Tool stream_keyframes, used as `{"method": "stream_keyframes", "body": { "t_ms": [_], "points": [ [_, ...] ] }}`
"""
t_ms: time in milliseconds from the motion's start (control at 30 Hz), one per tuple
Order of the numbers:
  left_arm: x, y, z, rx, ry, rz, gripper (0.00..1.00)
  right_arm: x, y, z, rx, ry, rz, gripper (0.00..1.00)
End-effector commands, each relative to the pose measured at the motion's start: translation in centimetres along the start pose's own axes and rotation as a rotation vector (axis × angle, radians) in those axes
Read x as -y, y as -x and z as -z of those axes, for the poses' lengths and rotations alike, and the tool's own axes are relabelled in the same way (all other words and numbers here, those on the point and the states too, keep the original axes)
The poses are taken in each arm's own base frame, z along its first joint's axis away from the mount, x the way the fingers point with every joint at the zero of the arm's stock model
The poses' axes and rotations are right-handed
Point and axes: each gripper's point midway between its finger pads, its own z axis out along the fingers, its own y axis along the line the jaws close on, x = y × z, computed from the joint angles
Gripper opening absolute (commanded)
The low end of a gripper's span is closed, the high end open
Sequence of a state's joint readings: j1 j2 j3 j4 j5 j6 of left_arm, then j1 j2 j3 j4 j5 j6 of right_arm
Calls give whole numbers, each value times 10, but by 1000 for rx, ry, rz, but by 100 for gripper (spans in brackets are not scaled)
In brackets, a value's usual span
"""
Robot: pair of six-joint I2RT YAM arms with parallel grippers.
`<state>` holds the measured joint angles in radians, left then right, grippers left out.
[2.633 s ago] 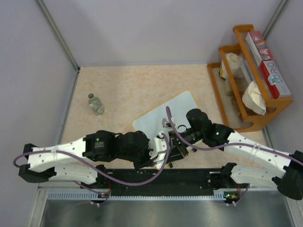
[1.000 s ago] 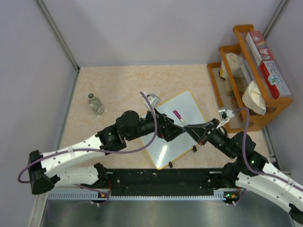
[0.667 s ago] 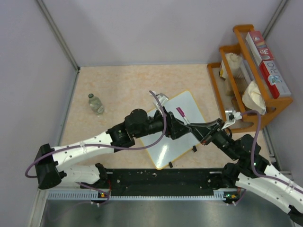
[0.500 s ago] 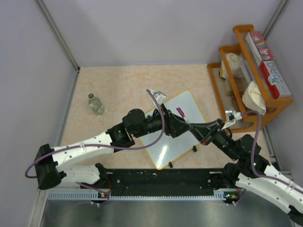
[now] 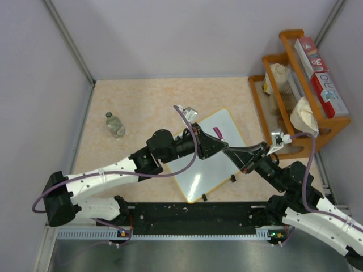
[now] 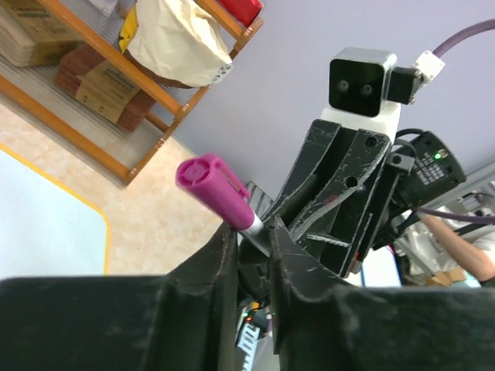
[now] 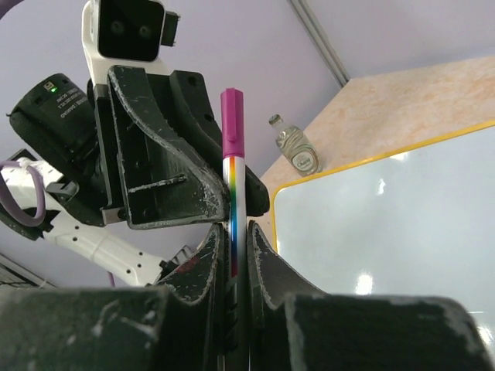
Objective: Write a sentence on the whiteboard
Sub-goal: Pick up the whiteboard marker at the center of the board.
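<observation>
Right gripper point(image 7: 233, 229) clamped on marker point(image 7: 231, 124); left gripper point(image 6: 253, 229) jaws flank its cap end, grip unclear. Whiteboard point(image 5: 195, 178) flat below both.

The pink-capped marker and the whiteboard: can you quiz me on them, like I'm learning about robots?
1. True or false: the marker has its cap on.
2. In the top view, what stands on the table left of the whiteboard? A bottle, B cup, C ball.
3. Fill in: the ___ gripper holds the marker by its rainbow barrel.
Key: 1 true. 2 A. 3 right gripper.
</observation>
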<state>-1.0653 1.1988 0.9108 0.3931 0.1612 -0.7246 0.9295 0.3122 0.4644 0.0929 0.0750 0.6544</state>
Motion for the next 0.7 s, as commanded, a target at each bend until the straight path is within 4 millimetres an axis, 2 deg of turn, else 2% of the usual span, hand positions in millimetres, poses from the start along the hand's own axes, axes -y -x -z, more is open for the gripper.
{"method": "stream_keyframes", "body": {
  "t_ms": [0,33,167,267,300,367,467,567,600,667],
  "points": [
    [26,20,-4,60,-93,-15,5,-10,-1,1,-11,45,-6,0],
    [25,22,-4,67,-85,-16,1,-11,-2,1,-16,49,1,0],
    [25,29,2,82,-60,-36,0,-10,-4,3,-36,45,21,51],
    [25,33,8,77,-40,-65,0,-9,-5,3,-47,41,34,78],
    [27,35,10,75,-37,-73,0,-8,-5,4,-49,34,36,83],
    [23,31,15,39,-7,-97,0,-7,-4,4,-51,27,50,90],
    [26,33,23,9,8,-145,0,-9,2,5,-47,21,79,99],
    [26,31,35,-65,45,-202,0,-6,2,7,-76,-4,129,99],
    [24,25,42,-119,71,-209,0,-9,8,8,-73,-1,144,99],
    [25,25,51,-158,76,-253,0,-8,4,9,-116,-8,183,99]
  ]
}}
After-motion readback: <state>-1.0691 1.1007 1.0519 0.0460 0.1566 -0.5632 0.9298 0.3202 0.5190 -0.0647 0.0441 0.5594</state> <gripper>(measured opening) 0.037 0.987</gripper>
